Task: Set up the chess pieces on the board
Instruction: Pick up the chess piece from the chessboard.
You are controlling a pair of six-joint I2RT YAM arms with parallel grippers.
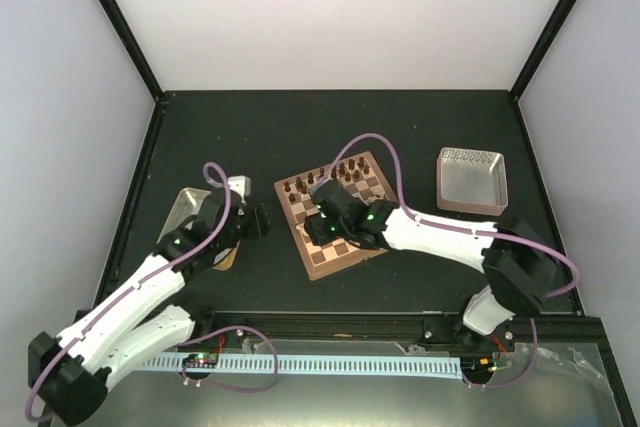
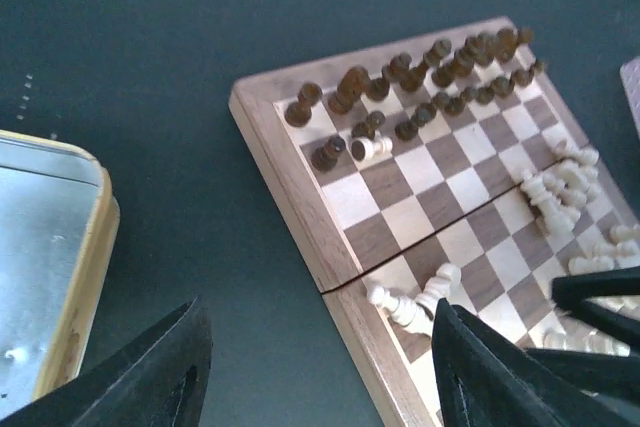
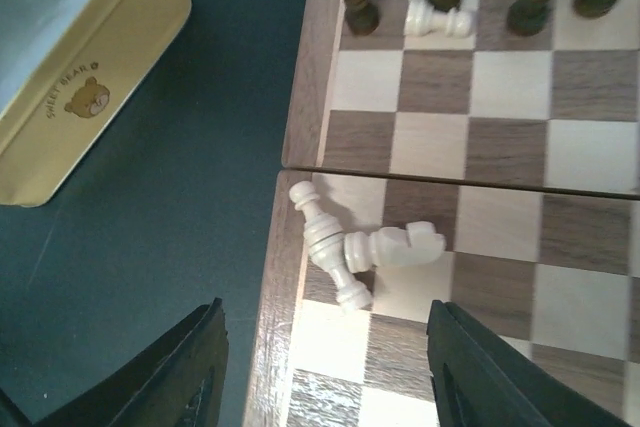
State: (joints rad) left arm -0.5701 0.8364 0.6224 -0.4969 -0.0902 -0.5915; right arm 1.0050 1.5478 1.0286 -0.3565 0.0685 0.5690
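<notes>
Yellow rounded-corner metal tin (image 3: 90, 117) near left edge; left gripper (image 2: 320, 377) fingers spread, empty. Wooden chequered board (image 2: 275, 172) mid-bench, cream turned chess pieces (image 3: 385, 247) toppled on it; above it right gripper (image 3: 330, 377) fingers spread, empty. Silver rectangular tray (image 1: 470, 205) toward right edge. Matte black bench (image 1: 230, 137), white walls (image 1: 330, 7).

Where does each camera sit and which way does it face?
Top external: above and behind the robot, looking down at the board; left arm and right arm show.
Left wrist: left of the board, looking across it; open left gripper shows.
Right wrist: over the board's edge, looking down at a slant; open right gripper shows.
Both wrist views share the toppled cream pieces by the fold.
</notes>
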